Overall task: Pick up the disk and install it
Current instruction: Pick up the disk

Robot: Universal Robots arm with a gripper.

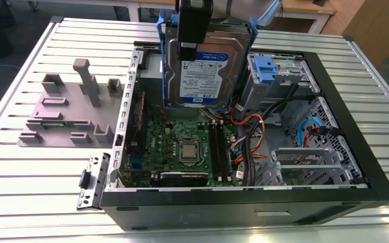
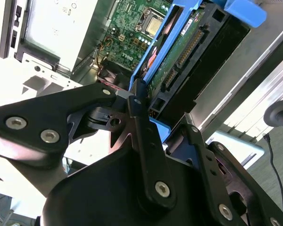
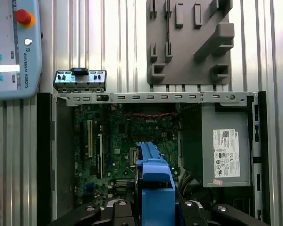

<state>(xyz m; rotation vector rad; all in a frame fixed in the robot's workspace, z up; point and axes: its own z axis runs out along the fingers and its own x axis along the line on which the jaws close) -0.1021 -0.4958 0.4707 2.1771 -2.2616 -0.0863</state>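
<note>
Gripper (image 2: 162, 115) is pinching the disk (image 1: 204, 66) by its top edge, so it just hangs upright right underneath, up over the open computer case (image 1: 346, 172), above the motherboard (image 1: 181, 134).

Above case (image 1: 248, 202): disk (image 1: 208, 76); exterior view's left: fixture (image 1: 66, 109).
</note>
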